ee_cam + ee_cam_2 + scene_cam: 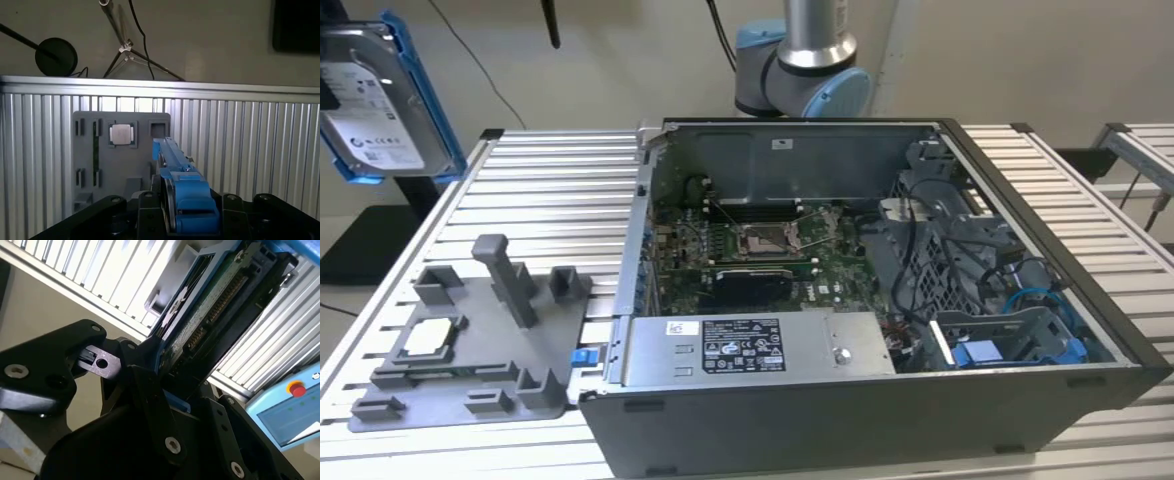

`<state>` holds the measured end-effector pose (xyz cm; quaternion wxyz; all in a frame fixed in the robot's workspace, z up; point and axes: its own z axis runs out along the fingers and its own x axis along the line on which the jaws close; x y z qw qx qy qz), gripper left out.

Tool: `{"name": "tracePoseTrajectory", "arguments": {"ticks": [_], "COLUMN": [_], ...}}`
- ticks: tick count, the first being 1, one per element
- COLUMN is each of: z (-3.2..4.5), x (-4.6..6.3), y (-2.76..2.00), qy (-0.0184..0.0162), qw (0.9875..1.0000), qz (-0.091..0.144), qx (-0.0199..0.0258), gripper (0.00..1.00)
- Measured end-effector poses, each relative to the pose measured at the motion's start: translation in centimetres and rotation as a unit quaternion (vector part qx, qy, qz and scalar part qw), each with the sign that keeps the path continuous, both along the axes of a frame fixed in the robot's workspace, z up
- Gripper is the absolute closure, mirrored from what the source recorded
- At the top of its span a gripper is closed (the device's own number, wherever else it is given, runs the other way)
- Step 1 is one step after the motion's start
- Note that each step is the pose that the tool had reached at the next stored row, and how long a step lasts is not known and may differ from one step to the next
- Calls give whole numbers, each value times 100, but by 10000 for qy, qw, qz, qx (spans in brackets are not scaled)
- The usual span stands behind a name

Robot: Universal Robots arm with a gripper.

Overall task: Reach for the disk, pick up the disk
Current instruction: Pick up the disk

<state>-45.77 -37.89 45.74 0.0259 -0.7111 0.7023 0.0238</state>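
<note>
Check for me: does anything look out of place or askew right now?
Only the disk: it is up in the air at the exterior view's left, clamped in the end effector, away from the open computer case. Nothing looks spilled or damaged.

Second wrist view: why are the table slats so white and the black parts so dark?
In the second wrist view, glare washes out the table slats, while the gripper lies unlit in front; the exterior view shows them evenly lit.
</note>
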Motion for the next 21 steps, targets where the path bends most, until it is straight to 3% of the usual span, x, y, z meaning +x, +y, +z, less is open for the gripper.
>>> {"name": "tracePoseTrajectory", "arguments": {"ticks": [8, 14, 21], "z": [344, 548, 566], "x": [0, 0, 0], "y": [1, 0, 0], "qy": [2, 1, 0], "qw": [10000, 10000, 10000], "qz": [0, 0, 0], "qx": [-1, 0, 0], "gripper": [100, 100, 100]}}
